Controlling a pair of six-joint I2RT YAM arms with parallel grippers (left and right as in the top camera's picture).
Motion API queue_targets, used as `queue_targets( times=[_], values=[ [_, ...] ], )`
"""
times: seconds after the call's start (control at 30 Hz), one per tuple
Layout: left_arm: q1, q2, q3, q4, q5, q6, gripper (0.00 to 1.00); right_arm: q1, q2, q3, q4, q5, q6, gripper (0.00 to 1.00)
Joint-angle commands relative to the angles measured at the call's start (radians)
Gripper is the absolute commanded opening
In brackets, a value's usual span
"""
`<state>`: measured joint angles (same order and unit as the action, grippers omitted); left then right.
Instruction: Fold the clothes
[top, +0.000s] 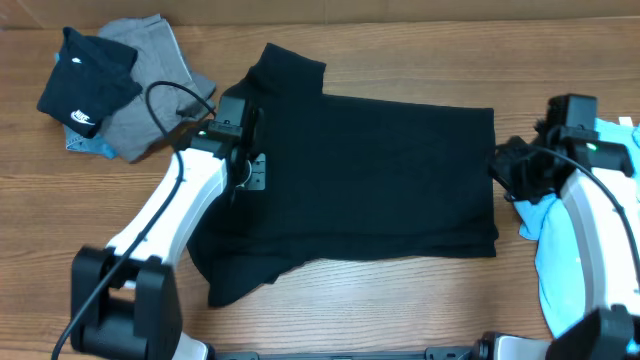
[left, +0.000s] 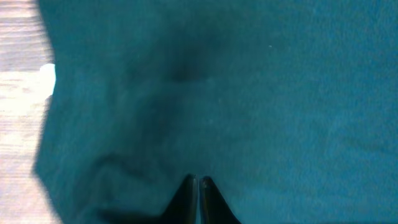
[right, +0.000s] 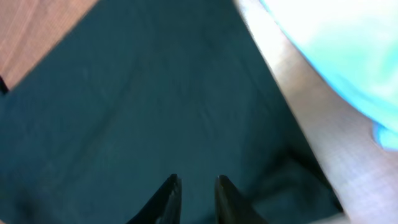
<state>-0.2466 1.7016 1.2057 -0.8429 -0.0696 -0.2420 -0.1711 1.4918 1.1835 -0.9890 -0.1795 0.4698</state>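
The clothes, a large plain black T-shirt (top: 370, 175), lie partly folded across the middle of the wooden table (top: 380, 300), with a sleeve sticking out at the back left. My left gripper (top: 250, 128) hovers over the shirt's left side. In the left wrist view its fingertips (left: 197, 179) stand almost together above the dark fabric (left: 261, 93), with nothing seen between them. My right gripper (top: 503, 165) is at the shirt's right edge. In the right wrist view its tips (right: 198, 179) stand a little apart over the cloth (right: 137, 106), holding nothing.
A smaller black garment with a white logo (top: 85, 85) lies on a grey garment (top: 150, 70) at the back left, with a bit of blue cloth (top: 90, 148) beneath. A light blue garment (top: 555, 250) lies by the right arm and shows in the right wrist view (right: 336, 50).
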Motion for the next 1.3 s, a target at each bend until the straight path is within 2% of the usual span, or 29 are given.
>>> queue_targets(
  times=[0.0,0.03,0.07,0.17,0.3,0.47,0.6,0.73,0.8,0.87,0.9,1.0,1.07,1.17,1.27],
  values=[
    [0.007,0.041,-0.007,0.056,0.033,0.04,0.69,0.019,0.115,0.001,0.099,-0.024,-0.003,0.17],
    [0.008,0.047,-0.007,0.075,0.025,0.041,0.72,0.02,0.141,0.001,0.126,-0.025,0.008,0.16],
    [0.009,0.056,-0.007,0.095,0.015,0.041,0.68,0.019,0.177,0.001,0.154,-0.024,0.029,0.14],
    [0.013,0.076,-0.007,0.145,-0.013,0.04,0.34,0.019,0.277,0.001,0.241,-0.035,0.058,0.08],
    [0.013,0.102,-0.007,0.168,-0.018,0.04,0.09,0.02,0.376,0.001,0.321,-0.051,0.059,0.04],
    [0.013,0.129,-0.007,0.162,-0.014,0.038,0.07,0.019,0.51,0.001,0.44,-0.034,0.111,0.04],
    [0.013,0.129,-0.007,0.167,-0.008,0.036,0.09,0.019,0.615,0.001,0.579,0.058,0.22,0.04],
    [0.013,0.129,-0.007,0.167,-0.007,0.036,0.3,0.004,0.694,0.002,0.738,0.158,0.293,0.04],
    [0.013,0.129,-0.007,0.17,-0.008,0.037,0.55,-0.021,0.693,0.008,0.81,0.17,0.282,0.04],
    [0.013,0.129,-0.007,0.188,-0.008,0.037,0.56,-0.042,0.682,0.044,0.801,0.152,0.279,0.04],
    [0.013,0.129,-0.007,0.201,-0.008,0.037,0.55,-0.05,0.677,0.063,0.789,0.119,0.256,0.04],
    [0.013,0.129,-0.007,0.264,0.011,0.037,0.4,-0.066,0.64,0.128,0.713,-0.063,0.116,0.08],
    [0.013,0.136,-0.007,0.311,0.035,0.037,0.3,-0.066,0.608,0.16,0.64,-0.112,0.058,0.09],
    [0.013,0.161,-0.007,0.348,0.038,0.037,0.15,-0.064,0.52,0.192,0.51,-0.12,-0.013,0.1],
    [0.013,0.206,-0.007,0.372,0.042,0.037,0.06,-0.059,0.407,0.193,0.413,-0.121,-0.056,0.09]
  ],
)
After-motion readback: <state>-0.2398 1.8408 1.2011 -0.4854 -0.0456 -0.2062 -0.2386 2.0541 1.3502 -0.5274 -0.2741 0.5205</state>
